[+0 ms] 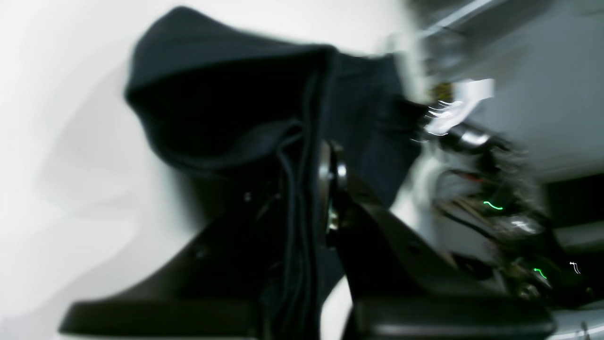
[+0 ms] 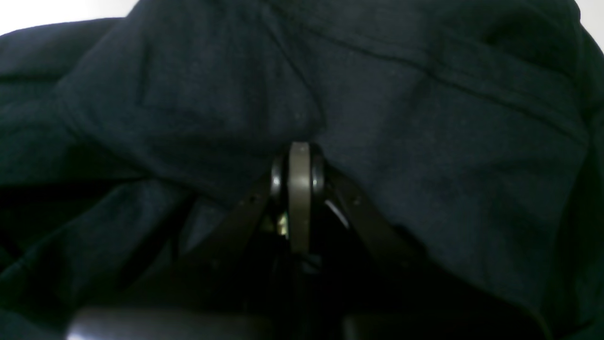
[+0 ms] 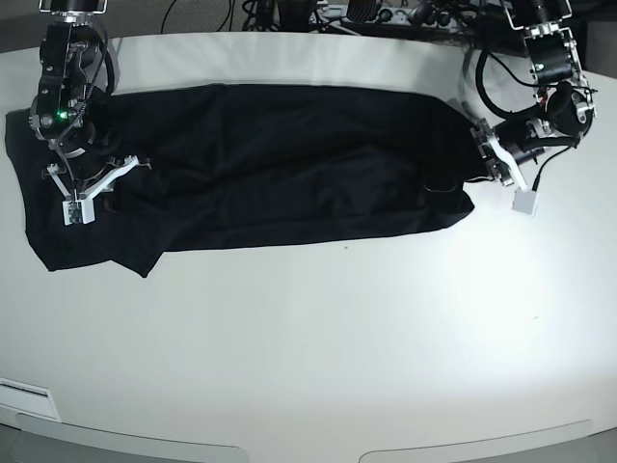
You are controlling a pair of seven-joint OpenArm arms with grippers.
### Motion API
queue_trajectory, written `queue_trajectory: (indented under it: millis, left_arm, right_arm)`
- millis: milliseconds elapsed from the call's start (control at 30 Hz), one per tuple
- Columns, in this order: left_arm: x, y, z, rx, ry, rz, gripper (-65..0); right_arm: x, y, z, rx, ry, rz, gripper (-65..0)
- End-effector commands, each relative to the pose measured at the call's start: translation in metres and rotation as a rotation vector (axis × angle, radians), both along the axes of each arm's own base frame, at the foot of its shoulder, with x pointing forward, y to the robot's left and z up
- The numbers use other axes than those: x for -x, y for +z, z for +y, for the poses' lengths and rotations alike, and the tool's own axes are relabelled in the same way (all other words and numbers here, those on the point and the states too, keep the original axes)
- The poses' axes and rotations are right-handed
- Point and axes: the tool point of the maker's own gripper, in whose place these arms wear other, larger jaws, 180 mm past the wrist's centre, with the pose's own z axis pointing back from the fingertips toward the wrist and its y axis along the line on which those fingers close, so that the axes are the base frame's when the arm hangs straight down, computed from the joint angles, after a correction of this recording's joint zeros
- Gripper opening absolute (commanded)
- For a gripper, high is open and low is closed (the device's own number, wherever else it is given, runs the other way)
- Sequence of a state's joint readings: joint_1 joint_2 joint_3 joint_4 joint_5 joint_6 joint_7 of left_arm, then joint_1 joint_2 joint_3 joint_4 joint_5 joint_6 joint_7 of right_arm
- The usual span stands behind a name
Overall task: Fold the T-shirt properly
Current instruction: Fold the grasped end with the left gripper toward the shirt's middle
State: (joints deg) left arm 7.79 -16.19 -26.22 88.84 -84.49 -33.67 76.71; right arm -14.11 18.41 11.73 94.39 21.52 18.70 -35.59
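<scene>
The T-shirt (image 3: 280, 164) lies spread across the far half of the white table (image 3: 318, 338), a long black band from one arm to the other. The right gripper (image 2: 299, 163) stands over the end at the base view's left; its jaws are pressed together on a fold of the cloth. The left gripper (image 1: 314, 156) is clenched on the other end (this view is very blurred), lifting the fabric a little off the table.
</scene>
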Motion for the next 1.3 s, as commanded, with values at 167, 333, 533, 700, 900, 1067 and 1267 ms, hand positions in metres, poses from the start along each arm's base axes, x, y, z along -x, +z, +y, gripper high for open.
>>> queue_trajectory:
  millis: [167,333,533,700,900,1067,1267]
  left_arm:
    - [-0.017,0.022,-0.029,0.088,0.001,-0.091,-65.0]
    - [-0.026,0.037,-0.078,0.208,-0.045,-0.166,-65.0]
    - [-0.026,0.062,-0.150,0.314,-0.203,-0.260,-65.0]
    - [-0.018,0.076,-0.191,0.396,-0.281,-0.270,-65.0]
    - [-0.018,0.064,-0.210,0.324,-0.290,-0.250,-65.0]
    - [-0.027,0.056,-0.208,0.267,-0.245,-0.254,-54.1]
    - [-0.010,0.062,-0.230,0.308,-0.342,-0.248,-27.5]
  right_arm:
    - [0.009,-0.007,-0.002,0.017,0.011,0.060,-65.0]
    - [0.011,-0.008,0.001,0.014,0.033,0.067,-65.0]
    - [0.011,-0.009,0.001,0.017,0.034,0.076,-65.0]
    - [0.013,-0.010,0.001,0.018,0.034,0.085,-65.0]
    - [0.013,-0.010,0.001,0.019,0.035,0.087,-65.0]
    - [0.015,-0.011,0.005,0.013,0.064,0.094,-65.0]
    - [0.015,-0.009,0.018,-0.057,0.093,0.091,-58.6]
